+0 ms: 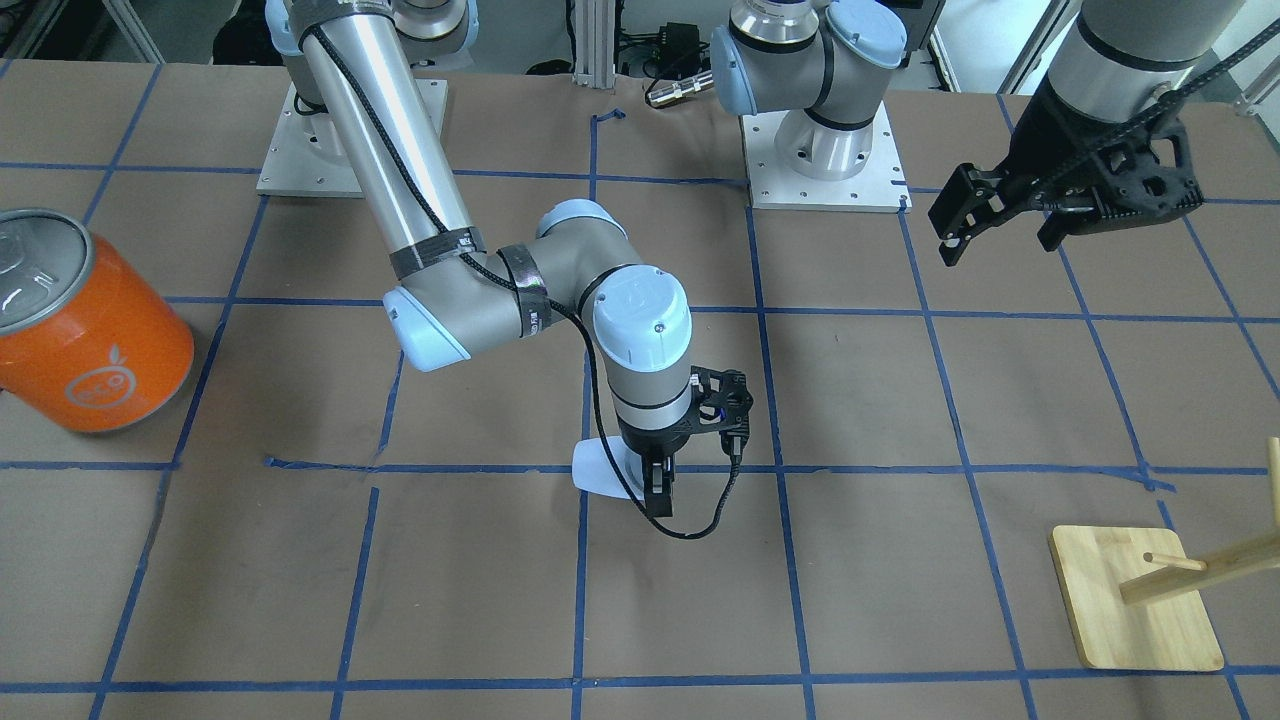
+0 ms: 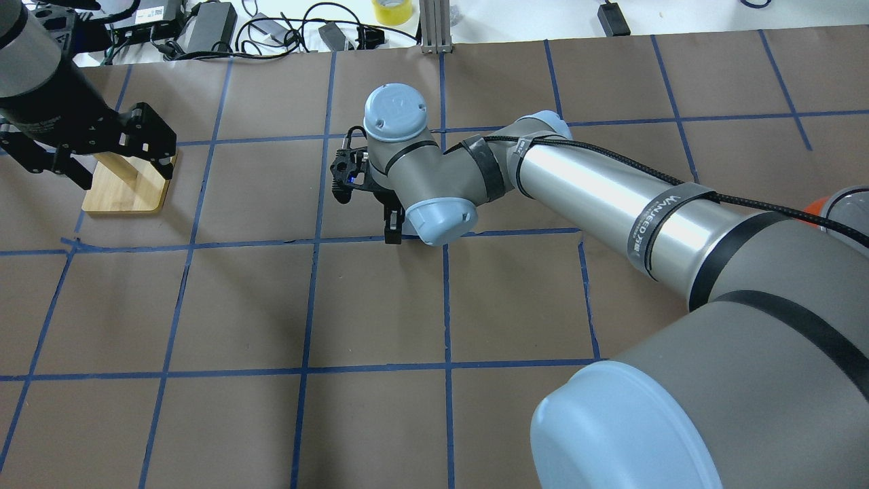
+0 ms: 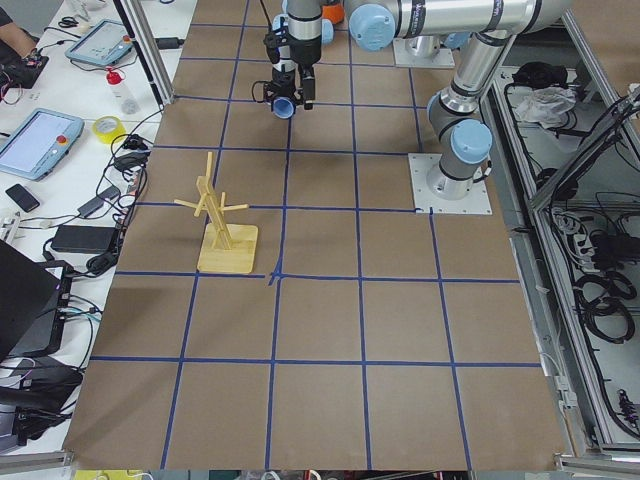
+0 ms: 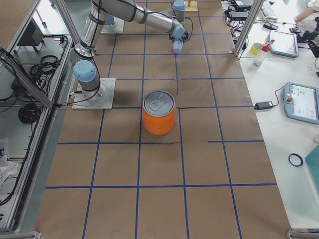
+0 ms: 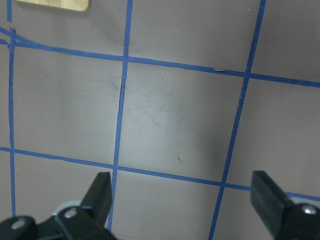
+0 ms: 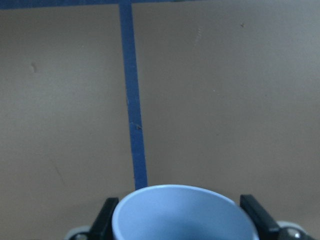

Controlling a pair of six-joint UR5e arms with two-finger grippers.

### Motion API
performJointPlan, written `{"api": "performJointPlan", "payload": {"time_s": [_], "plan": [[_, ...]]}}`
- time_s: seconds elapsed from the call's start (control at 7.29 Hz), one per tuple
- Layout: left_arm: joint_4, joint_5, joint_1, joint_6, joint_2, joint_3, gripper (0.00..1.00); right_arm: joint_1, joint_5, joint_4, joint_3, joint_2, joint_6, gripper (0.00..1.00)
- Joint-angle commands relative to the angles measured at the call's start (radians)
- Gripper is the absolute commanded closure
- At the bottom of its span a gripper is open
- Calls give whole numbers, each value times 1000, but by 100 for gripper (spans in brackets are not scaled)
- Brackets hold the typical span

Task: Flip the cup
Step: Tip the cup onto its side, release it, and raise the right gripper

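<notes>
The cup [image 1: 598, 468] is a small pale blue-white tumbler at the table's middle, on its side. My right gripper [image 1: 655, 490] points down and is shut on it, low over the table. In the right wrist view the cup's bluish open mouth [image 6: 182, 212] sits between my two fingers [image 6: 105, 220]. In the overhead view my right gripper [image 2: 394, 231] shows but my wrist hides the cup. The cup also shows in the exterior left view [image 3: 283, 105]. My left gripper [image 1: 990, 215] is open and empty, high and far from the cup, over bare table.
A big orange can-shaped container [image 1: 90, 330] with a grey lid stands on the robot's right side. A wooden peg stand [image 1: 1135, 600] on a square base stands on the left side. Blue tape lines [image 6: 132, 100] grid the brown table.
</notes>
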Motion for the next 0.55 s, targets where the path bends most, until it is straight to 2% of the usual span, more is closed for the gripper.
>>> {"api": "performJointPlan", "payload": {"time_s": [0.0, 0.14, 0.27, 0.41], "plan": [[1, 2, 0, 0, 0, 0, 0, 1, 20, -2, 3, -1, -28, 88], [3, 5, 1, 0, 0, 2, 0, 1, 13, 1, 1, 1, -24, 23], [-5, 6, 7, 3, -4, 7, 0, 0, 16, 1, 0, -3, -27, 0], [-5, 6, 7, 6, -9, -1, 0, 0, 16, 2, -9, -6, -28, 0]]}}
